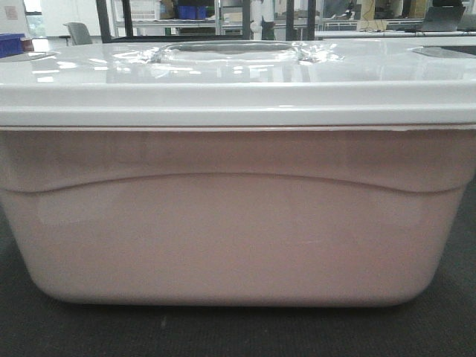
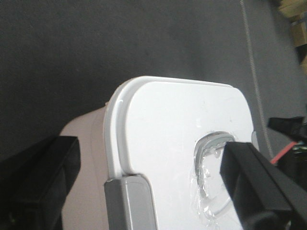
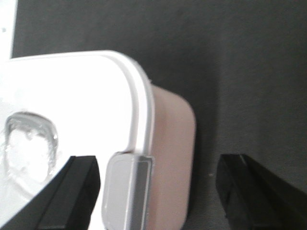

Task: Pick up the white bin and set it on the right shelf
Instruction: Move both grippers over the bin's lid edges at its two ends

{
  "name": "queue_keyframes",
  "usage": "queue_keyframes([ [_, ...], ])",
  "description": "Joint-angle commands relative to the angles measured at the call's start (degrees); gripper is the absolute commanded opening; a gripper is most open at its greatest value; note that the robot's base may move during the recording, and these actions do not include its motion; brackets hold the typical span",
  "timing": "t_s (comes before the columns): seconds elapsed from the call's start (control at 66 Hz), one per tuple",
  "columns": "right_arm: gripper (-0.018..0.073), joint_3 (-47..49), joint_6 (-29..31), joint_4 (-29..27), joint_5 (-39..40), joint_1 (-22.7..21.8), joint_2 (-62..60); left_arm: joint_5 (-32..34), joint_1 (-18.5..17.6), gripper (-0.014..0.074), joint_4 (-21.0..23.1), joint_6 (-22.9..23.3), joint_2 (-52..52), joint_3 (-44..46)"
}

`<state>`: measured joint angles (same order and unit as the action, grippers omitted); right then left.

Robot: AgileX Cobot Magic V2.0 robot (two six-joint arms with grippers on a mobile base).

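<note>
The large, pale pinkish-white translucent plastic bin (image 1: 238, 238) stands upright on the dark grey carpeted floor (image 1: 238, 331), filling almost the whole front view, its curved side ridge facing the camera. Its glossy white lid (image 1: 238, 82) is on, with the recessed handle (image 1: 227, 48) in the middle of the top. A grey latch (image 2: 129, 201) sits at the rim of the end seen from the left wrist, and another grey latch (image 3: 127, 191) at the end seen from the right wrist. The left tool (image 2: 148, 158) is spread wide above its end of the bin. One black finger (image 2: 38, 182) is out past the bin's wall and the other (image 2: 254, 182) is over the lid by the handle recess, and it holds nothing. The right tool (image 3: 154, 163) is likewise spread wide with nothing in it. One finger (image 3: 67, 196) is above the lid, the other (image 3: 254, 191) is over the floor beside the bin, and the latch lies between them. Whether any finger touches the bin cannot be told. Far behind the bin in the front view are blue plastic bins (image 1: 192, 11), metal racks (image 1: 178, 22) and a grey chair (image 1: 78, 33).
</note>
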<state>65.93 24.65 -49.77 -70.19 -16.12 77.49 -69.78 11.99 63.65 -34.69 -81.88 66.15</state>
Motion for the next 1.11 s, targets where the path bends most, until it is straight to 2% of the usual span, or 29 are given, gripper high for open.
queue_keyframes([
  [0.0,0.0599,-2.5,4.6,-8.2,-6.2,-0.4,-1.4,-5.6,0.2,0.0495,9.2,-4.2,1.6,-3.3],
  [0.167,0.0599,-8.1,7.9,-11.9,-6.2,-0.4,-1.4,-5.6,0.2,0.0495,10.2,-7.7,1.6,-9.8],
  [0.303,0.0599,-9.9,8.7,-14.0,-6.3,-0.3,-1.4,-5.6,0.1,0.0495,8.7,-7.8,1.6,-11.9],
  [0.409,0.0599,-10.6,9.1,-14.2,-6.3,-0.3,-1.4,-5.6,-0.4,0.0495,5.5,-7.8,1.6,-12.0],
  [0.47,0.0599,-11.1,9.3,-14.4,-6.3,-0.1,-1.4,-5.6,-0.8,0.0495,5.4,-7.8,1.6,-12.0],
  [0.743,0.0599,-11.5,10.2,-15.2,-6.3,4.0,-1.4,-1.1,-6.9,0.0495,5.5,-7.8,1.6,-12.0],
  [1.091,0.0599,-12.8,10.2,-15.6,-4.7,4.3,-1.4,-3.1,-7.1,0.0495,5.4,-7.4,1.6,-12.0],
])
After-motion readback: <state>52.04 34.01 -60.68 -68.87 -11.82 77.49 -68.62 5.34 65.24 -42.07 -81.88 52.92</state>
